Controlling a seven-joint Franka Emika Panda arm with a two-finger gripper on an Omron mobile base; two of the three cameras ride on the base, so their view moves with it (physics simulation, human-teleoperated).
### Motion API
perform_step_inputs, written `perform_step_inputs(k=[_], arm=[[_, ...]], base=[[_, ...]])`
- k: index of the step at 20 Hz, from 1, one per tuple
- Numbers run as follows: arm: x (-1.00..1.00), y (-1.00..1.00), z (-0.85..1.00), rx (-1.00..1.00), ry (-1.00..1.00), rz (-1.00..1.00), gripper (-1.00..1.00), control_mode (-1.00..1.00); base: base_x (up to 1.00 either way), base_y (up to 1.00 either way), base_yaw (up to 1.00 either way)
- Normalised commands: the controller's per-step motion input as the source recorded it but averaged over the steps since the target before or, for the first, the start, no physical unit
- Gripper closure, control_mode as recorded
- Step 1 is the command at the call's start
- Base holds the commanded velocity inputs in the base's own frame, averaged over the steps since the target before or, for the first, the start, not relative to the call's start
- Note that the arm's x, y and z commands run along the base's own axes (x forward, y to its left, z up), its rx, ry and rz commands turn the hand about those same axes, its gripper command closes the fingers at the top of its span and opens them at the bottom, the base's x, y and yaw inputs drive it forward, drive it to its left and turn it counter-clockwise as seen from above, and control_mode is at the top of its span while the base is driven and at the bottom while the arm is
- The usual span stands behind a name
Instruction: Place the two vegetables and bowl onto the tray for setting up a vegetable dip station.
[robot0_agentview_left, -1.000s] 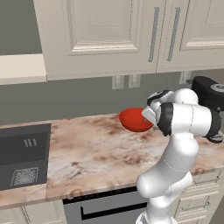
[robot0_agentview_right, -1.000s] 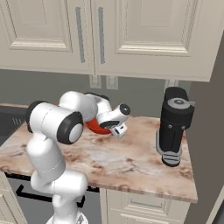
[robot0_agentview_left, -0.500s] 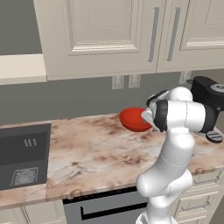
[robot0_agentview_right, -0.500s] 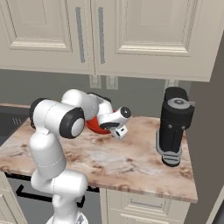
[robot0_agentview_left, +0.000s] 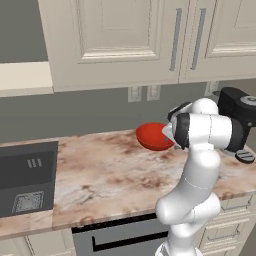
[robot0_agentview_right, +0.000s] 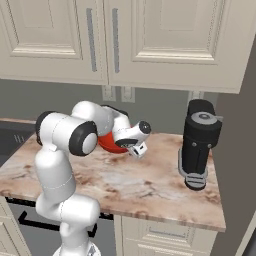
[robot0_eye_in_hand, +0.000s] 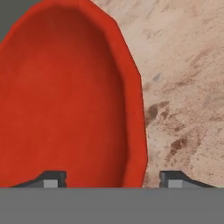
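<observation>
Hand view alone reveals end effector (robot0_eye_in_hand: 107, 178) fingertips straddling the bowl (robot0_eye_in_hand: 65, 100) rim, parted, on worktop (robot0_eye_in_hand: 183, 87)

A bowl (robot0_agentview_left: 154, 136) sits on a counter (robot0_agentview_left: 115, 175) toward the back wall, below wall cabinets (robot0_agentview_left: 125, 40). The robot arm reaches over it from the front. A sink (robot0_agentview_left: 25, 180) lies at the counter's left end; a coffee machine (robot0_agentview_right: 199, 142) stands at the right end, well apart from the bowl.
</observation>
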Motion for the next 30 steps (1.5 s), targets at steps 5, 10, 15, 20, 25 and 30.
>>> perform_step_inputs(k=[5,10,15,20,25,30], arm=[[0.00,0.00,0.00,0.00,0.01,0.00,1.00,-1.00],[0.00,0.00,0.00,0.00,0.00,0.01,1.00,-1.00],[-0.03,0.00,0.00,0.00,0.00,0.00,1.00,-1.00],[-0.15,0.00,0.06,0.00,-0.01,-0.01,1.00,-1.00],[-0.24,0.00,0.18,0.00,0.00,-0.04,1.00,-1.00],[-0.32,0.00,0.22,0.00,0.00,-0.07,1.00,-1.00]], base=[[0.00,0.00,0.00],[0.00,0.00,0.00],[0.00,0.00,0.00],[0.00,0.00,0.00],[0.00,0.00,0.00],[0.00,0.00,0.00]])
